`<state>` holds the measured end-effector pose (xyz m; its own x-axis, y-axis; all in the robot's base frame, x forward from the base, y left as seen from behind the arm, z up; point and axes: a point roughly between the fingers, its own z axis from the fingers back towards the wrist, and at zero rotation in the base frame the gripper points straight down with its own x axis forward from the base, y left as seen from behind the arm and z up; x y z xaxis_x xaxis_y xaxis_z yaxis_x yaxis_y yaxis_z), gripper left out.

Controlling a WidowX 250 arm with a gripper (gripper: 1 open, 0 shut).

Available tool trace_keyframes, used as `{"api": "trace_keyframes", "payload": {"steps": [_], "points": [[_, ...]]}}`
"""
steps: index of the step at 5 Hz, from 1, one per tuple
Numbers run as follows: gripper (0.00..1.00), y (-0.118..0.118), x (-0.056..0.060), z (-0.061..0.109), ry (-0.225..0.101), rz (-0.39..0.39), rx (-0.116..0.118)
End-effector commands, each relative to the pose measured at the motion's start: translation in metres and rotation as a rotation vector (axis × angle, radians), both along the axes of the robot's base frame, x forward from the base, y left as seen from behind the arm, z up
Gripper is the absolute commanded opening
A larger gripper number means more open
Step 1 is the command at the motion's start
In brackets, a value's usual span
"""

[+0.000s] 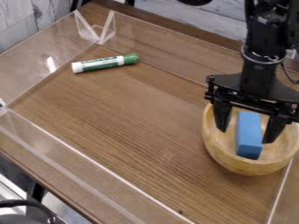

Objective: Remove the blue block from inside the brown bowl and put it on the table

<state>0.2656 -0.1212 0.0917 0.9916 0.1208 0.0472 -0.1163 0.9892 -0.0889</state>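
Observation:
The light tan brown bowl [222, 150] sits on the table [128, 114] at the right, near the right-hand edge. Inside it lies the light blue block [249, 136], tilted against the bowl's wall. My black gripper [249, 124] points straight down over the bowl, open. Its two fingers straddle the block, one on the left [222, 118] and one on the right [277, 124], tips reaching down into the bowl. Nothing is gripped.
A green-and-white marker [104, 62] lies at the back left of the table. Low clear acrylic walls [35, 131] edge the tabletop, with a clear angled piece [96, 28] in the far corner.

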Motion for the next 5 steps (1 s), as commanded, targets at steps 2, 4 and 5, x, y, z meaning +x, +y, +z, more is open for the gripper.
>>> {"api": "trace_keyframes", "payload": {"steps": [2,4,5], "points": [[1.0,-0.0038,0.0066,0.0047,-0.053,0.011,-0.011],[1.0,-0.0045,0.0076,0.0021,-0.066,0.027,-0.008],[1.0,-0.0045,0.0077,0.0012,-0.072,0.035,-0.006]]}}
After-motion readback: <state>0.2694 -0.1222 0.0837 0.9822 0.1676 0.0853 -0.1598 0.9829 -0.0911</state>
